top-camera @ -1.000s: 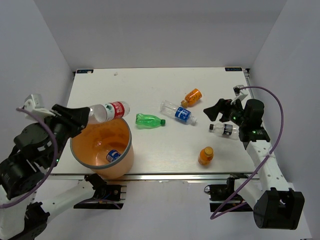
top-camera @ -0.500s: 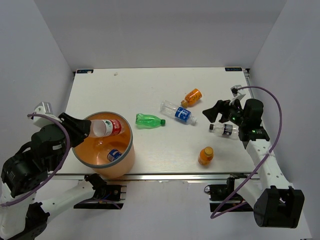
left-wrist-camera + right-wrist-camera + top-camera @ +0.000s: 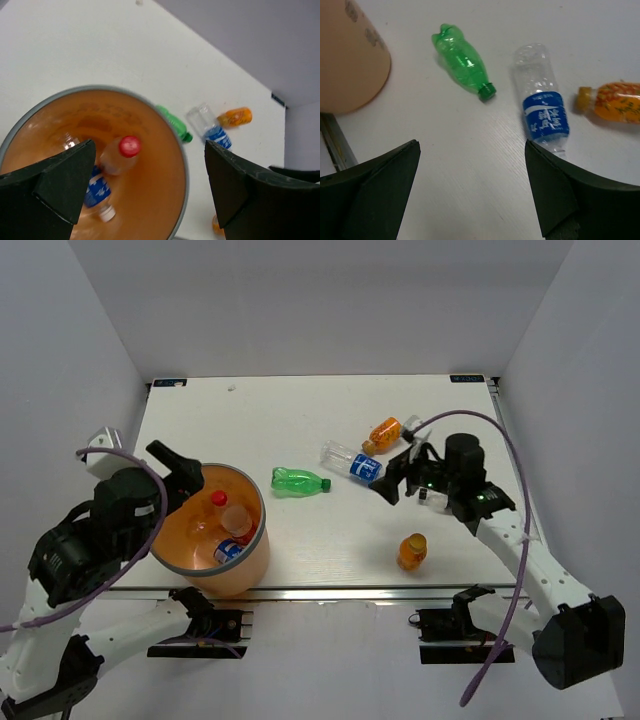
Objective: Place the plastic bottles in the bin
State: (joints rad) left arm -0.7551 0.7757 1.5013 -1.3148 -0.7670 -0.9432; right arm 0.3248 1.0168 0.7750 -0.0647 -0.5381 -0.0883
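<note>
The orange bin with its grey rim stands at the table's near left. Inside it a clear bottle with a red cap leans over a blue-labelled bottle. My left gripper hangs open over the bin's left side, empty. On the table lie a green bottle, a clear blue-labelled bottle and an orange bottle. A second orange bottle stands upright. My right gripper is open above the table, just near of the blue-labelled bottle.
The right arm hides a small strip of the table behind it, at the right edge. In the right wrist view the green bottle lies left of the blue-labelled one, with the bin's wall at the far left.
My left gripper came down over the bin, opened and let go of the red-capped bottle, which now sits inside. My right arm swung left, towards the blue-labelled bottle.
</note>
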